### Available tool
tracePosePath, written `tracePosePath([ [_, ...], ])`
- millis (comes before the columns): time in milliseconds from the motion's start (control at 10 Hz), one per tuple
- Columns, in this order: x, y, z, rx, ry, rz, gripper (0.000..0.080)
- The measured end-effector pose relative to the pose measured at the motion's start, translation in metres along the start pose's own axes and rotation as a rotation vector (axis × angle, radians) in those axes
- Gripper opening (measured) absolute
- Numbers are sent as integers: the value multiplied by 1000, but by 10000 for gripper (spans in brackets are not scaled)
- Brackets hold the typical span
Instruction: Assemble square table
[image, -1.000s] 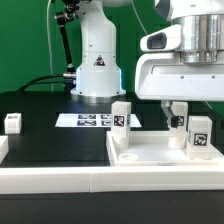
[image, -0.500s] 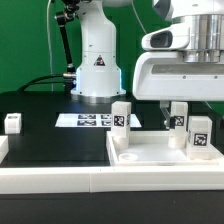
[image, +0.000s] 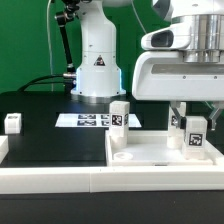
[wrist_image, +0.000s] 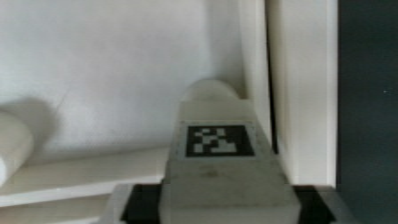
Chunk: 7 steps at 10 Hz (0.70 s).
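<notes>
Four legs and one slab make up the square table. The counter (image: 50, 138) carries the slab (image: 150, 156) at the exterior view's right, rims up. Two standing legs sit at its far corners, and one loose leg (image: 12, 122) lies well apart at the exterior view's left. My jaws (wrist_image: 221, 200) are narrowed around the tagged leg (wrist_image: 222, 135) at the slab's other side, with the pads apparently pressed on both flanks. Judgement: the step is seating this leg. Recommended practice: confirm a square, centred grip, keep the leg upright, turn it without side load, and avoid the slab's raised rim.
</notes>
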<state>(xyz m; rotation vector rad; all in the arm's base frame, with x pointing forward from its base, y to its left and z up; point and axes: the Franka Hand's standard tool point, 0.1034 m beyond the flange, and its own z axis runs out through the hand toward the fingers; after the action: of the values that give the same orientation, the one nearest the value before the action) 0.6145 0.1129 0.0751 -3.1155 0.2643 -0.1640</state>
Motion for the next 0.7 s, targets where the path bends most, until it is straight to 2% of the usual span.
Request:
tracePosePath([
  [300,0,1,0,-2,0,177,288],
  [700,2,19,0,-29,15,411,291],
])
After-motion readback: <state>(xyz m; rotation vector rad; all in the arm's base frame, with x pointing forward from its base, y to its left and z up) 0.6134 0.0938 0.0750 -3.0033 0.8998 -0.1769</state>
